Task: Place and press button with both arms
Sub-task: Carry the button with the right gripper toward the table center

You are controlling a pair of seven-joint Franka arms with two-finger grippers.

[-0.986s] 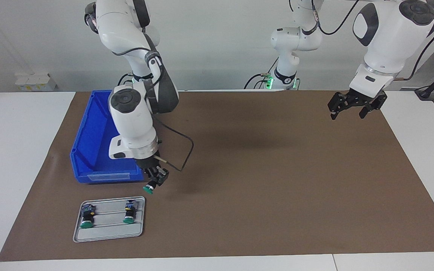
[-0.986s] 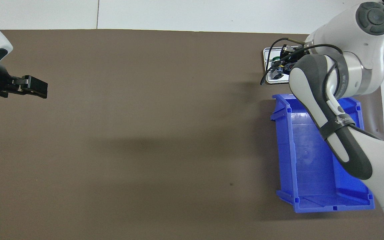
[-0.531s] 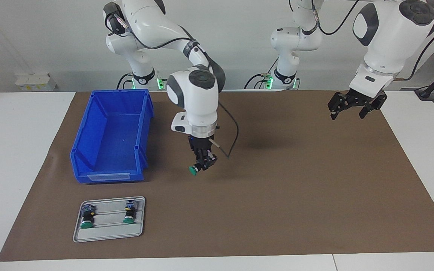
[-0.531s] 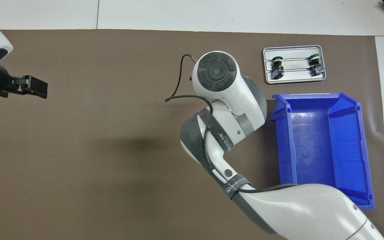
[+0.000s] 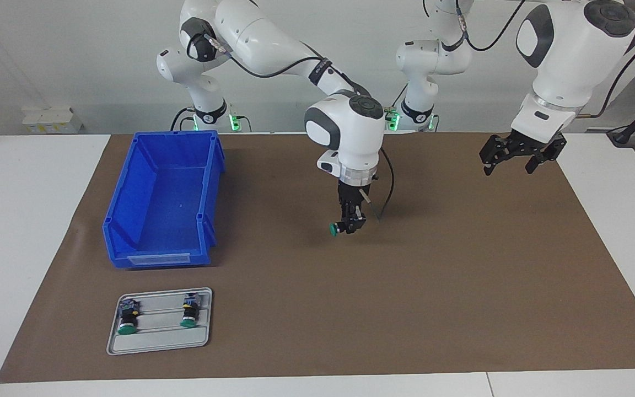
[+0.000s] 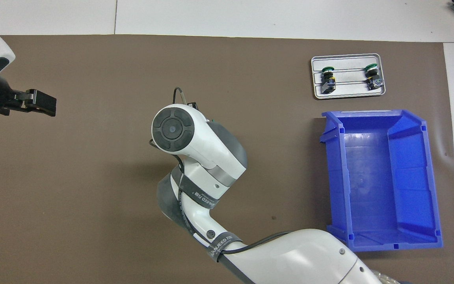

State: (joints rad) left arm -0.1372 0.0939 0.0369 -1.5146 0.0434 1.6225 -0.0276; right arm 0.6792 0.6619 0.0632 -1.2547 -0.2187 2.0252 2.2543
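The button (image 5: 334, 229) is a small push-button switch with a round green mushroom cap on a short black cylindrical body. It is held above the brown mat near the middle of the table, clear of the surface, clamped in the fingertips of the right gripper (image 5: 350, 225). Its axis lies roughly level, the green cap pointing toward the right arm's end of the table. In the overhead view it is hidden beneath the arm. The left gripper (image 5: 518, 157) hangs with its fingers spread over the mat at the left arm's end, holding nothing.
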